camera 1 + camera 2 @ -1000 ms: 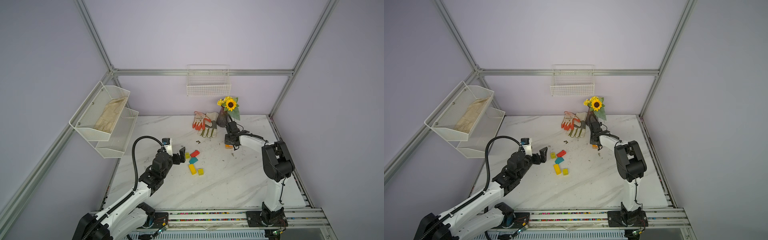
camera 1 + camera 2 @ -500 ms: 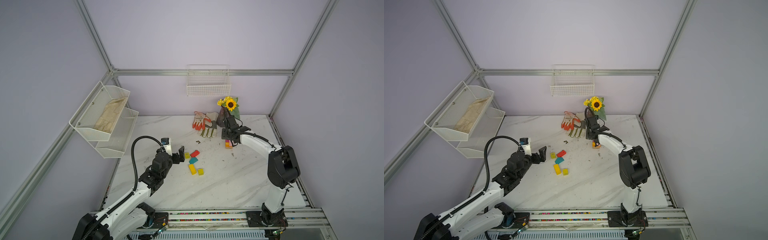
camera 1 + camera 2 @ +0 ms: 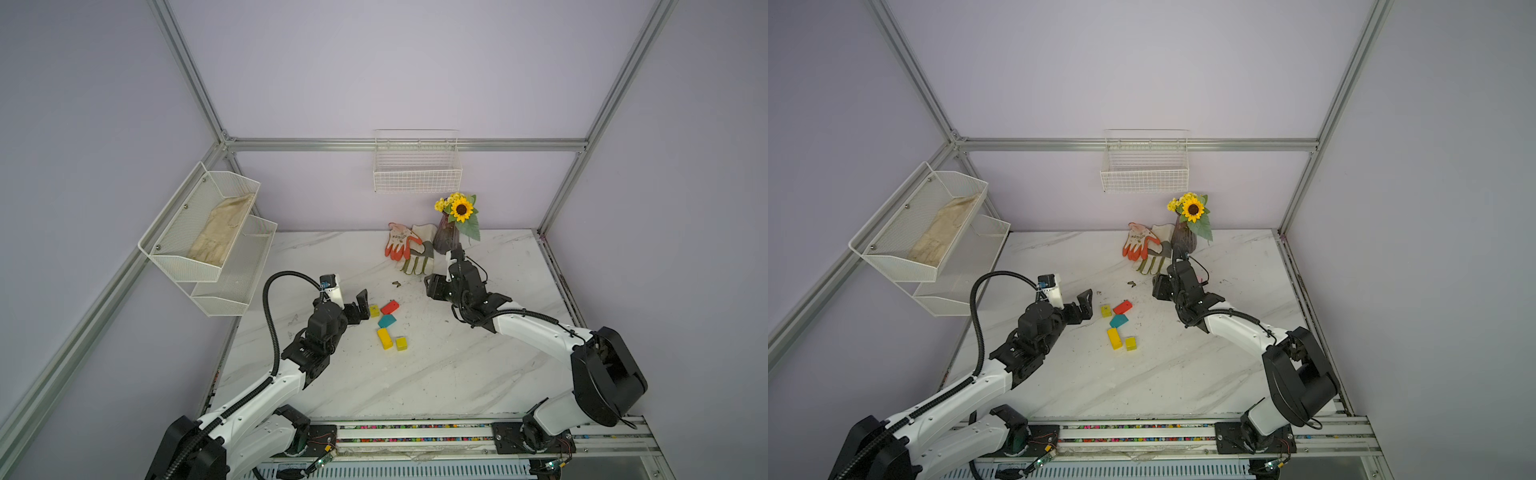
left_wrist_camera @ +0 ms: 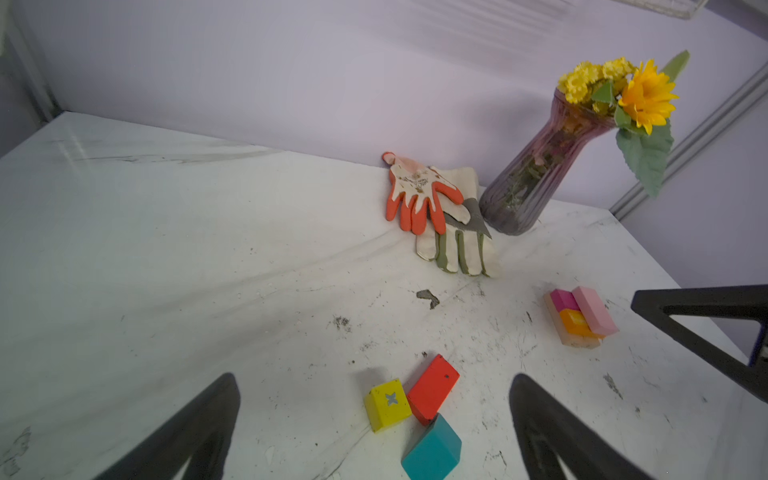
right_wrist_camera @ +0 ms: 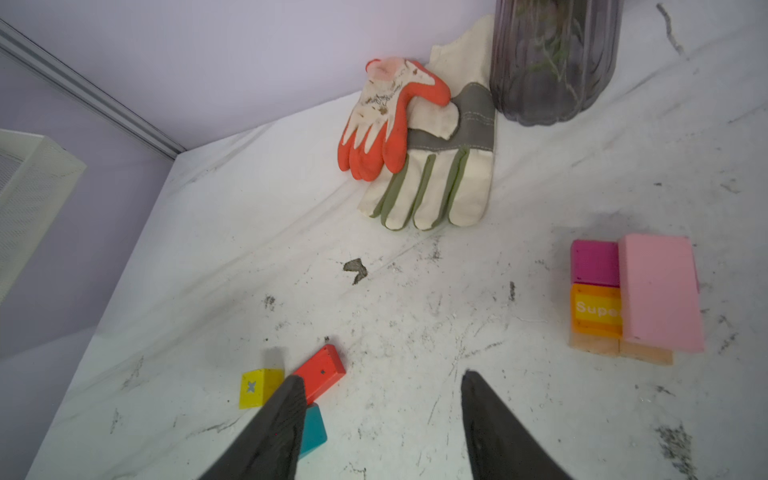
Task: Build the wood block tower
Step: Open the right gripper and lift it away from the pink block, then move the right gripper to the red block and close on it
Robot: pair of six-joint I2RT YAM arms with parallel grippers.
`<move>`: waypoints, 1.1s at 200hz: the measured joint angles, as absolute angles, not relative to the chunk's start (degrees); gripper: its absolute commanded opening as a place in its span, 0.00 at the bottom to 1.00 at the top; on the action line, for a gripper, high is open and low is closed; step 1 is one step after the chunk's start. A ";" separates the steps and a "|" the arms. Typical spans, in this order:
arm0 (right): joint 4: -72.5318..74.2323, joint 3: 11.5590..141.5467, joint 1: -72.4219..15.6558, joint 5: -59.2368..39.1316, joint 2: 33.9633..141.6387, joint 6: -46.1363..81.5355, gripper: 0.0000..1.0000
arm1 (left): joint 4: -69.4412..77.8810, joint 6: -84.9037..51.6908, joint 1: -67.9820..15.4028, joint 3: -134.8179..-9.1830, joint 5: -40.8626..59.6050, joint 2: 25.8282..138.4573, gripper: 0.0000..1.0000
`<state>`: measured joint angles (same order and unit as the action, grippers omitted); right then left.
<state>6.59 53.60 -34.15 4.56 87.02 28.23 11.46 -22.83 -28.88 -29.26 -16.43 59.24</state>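
Observation:
Five loose wood blocks lie mid-table: a yellow cube [image 3: 374, 310], a red bar [image 3: 390, 307], a teal piece [image 3: 386, 321], a yellow bar [image 3: 384, 338] and a second yellow cube [image 3: 401, 343]. My left gripper [image 3: 360, 305] [image 4: 374, 378] hangs open just left of them, holding nothing. The tower is a low stack [image 4: 579, 318] [image 5: 636, 295]: a pink bar beside magenta and orange blocks, on tan pieces. My right arm hides it in both top views. My right gripper [image 3: 432, 286] [image 5: 382, 380] is open and empty, between the stack and the loose blocks.
A dark purple vase [image 3: 445, 239] with a sunflower stands at the back, two work gloves [image 3: 409, 249] lying beside it. A wire basket [image 3: 417, 166] hangs on the back wall. A two-tier mesh shelf [image 3: 208, 232] is on the left wall.
My right gripper has opened wider and moved left and forward, away from the stack by the vase. The left arm has not moved.

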 measured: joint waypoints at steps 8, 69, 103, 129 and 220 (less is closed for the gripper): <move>7.42 52.82 -34.06 5.37 87.00 27.66 0.63 | 11.03 -21.74 -28.88 -29.98 -14.66 61.65 0.97; 12.49 51.77 -25.23 8.88 79.94 22.70 0.62 | 2.76 -19.33 -29.02 -45.84 -1.26 83.72 0.87; 15.42 47.55 -24.53 13.26 70.63 20.82 0.65 | -4.95 -19.44 -29.47 -50.89 -0.82 88.97 0.88; 16.80 47.20 -24.51 14.17 69.43 19.97 0.67 | -10.50 -21.02 -30.63 -53.91 -2.28 89.95 0.89; 21.82 54.08 -32.23 2.46 89.01 14.28 0.69 | -10.90 -25.61 -30.20 -49.56 -19.27 73.23 1.00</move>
<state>21.82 54.08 -32.23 2.46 89.01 14.28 -10.90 -25.61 -30.20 -49.56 -19.27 73.23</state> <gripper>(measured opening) 0.692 0.994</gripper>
